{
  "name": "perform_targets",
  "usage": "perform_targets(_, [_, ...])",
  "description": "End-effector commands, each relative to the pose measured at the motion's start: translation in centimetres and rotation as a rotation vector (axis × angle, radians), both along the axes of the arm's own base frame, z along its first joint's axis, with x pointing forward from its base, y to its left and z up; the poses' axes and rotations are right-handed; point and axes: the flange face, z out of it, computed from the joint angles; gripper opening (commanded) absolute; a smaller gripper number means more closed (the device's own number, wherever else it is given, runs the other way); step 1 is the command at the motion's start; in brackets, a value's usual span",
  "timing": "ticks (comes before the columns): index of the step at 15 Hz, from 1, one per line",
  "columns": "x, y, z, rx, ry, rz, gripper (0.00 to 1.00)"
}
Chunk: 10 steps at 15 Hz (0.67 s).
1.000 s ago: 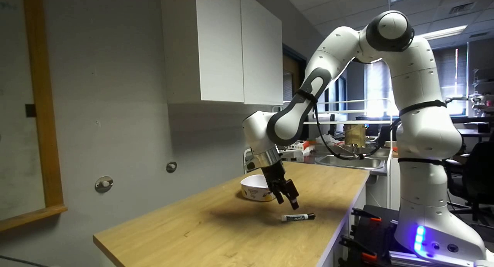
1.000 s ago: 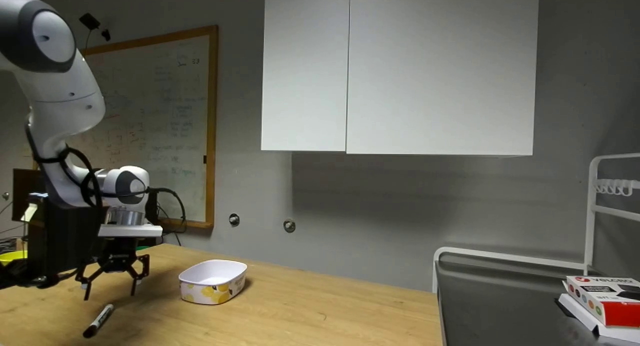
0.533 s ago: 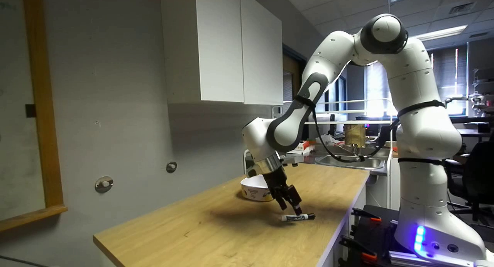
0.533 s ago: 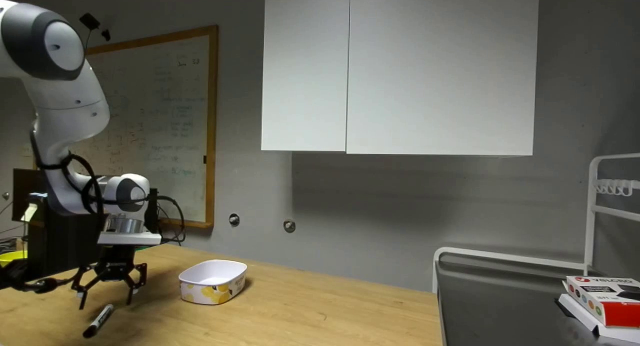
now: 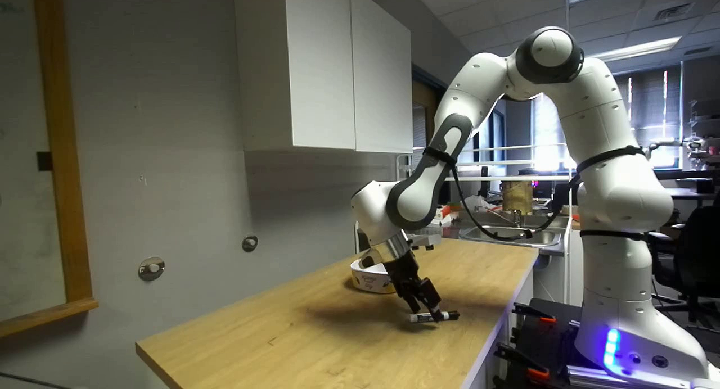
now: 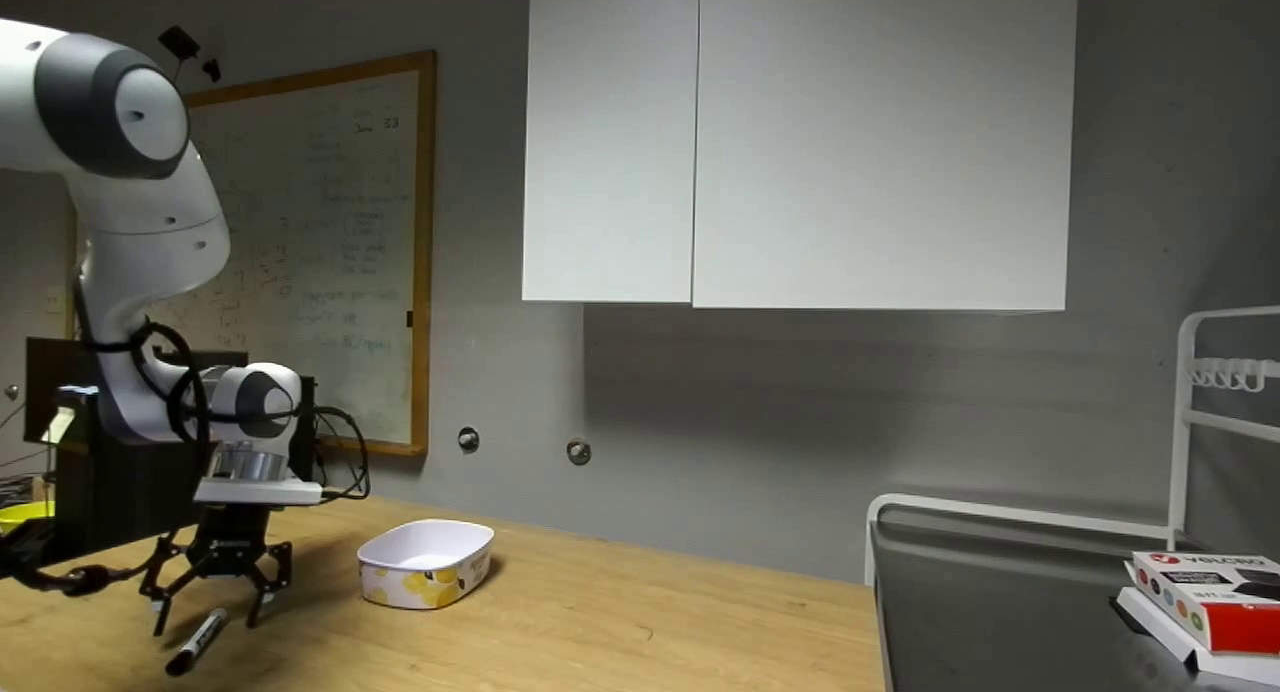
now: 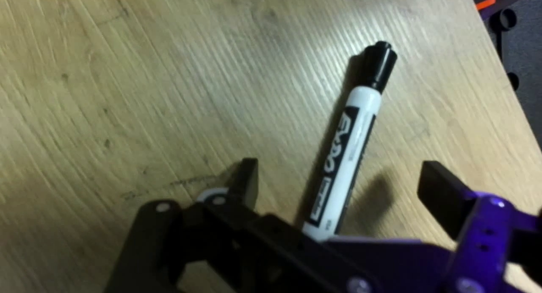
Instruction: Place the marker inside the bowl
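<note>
One gripper (image 7: pixel 341 176) is holding its two fingers (image 7: pixel 442 197) wide apart, and one marker (image 7: pixel 347 157) is lying between them on one wooden tabletop (image 7: pixel 178 94). One patterned bowl (image 6: pixel 400 584) is standing upright near them. Beyond, two round fittings (image 6: pixel 579 452) and one two-door cabinet (image 6: pixel 880 142) are showing on the wall (image 6: pixel 860 442).

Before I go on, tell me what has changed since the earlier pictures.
The gripper has come down to the marker; in the wrist view it now stands open astride it. Nothing has been gripped or let go. The marker and the bowl are where they were.
</note>
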Motion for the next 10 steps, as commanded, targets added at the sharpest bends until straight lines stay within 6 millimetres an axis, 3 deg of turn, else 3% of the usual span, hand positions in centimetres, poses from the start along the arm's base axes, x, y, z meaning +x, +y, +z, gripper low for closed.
perform_targets(1, [0.60,0.34,-0.83,0.000,0.000,0.027,0.68])
perform_targets(8, [1.25,0.35,-0.60,-0.008,-0.017,0.043,0.12])
perform_targets(10, [1.26,0.40,-0.29,-0.019,-0.017,0.039,0.02])
